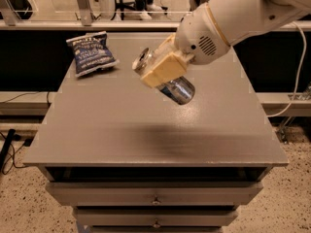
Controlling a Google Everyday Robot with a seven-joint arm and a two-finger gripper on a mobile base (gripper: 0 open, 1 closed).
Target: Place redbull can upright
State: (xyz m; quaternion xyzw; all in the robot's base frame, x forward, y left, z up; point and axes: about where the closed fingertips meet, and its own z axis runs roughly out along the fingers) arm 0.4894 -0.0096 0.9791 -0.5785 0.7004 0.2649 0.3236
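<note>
The redbull can (pixel 176 88) is a slim silver can held in the air above the middle of the grey table (pixel 146 130). It is tilted, with its shiny top (pixel 142 60) pointing up-left and its base down-right. My gripper (pixel 163 71) is shut on the can, its tan fingers (pixel 160 70) clamped around the can's middle. The white arm (pixel 233 13) comes in from the upper right. The can's shadow lies on the table below it.
A dark blue chip bag (pixel 91 52) lies at the table's back left corner. The table has drawers (pixel 155 198) under its front edge. A cable (pixel 296 81) hangs at the right. Chairs and railings stand behind the table.
</note>
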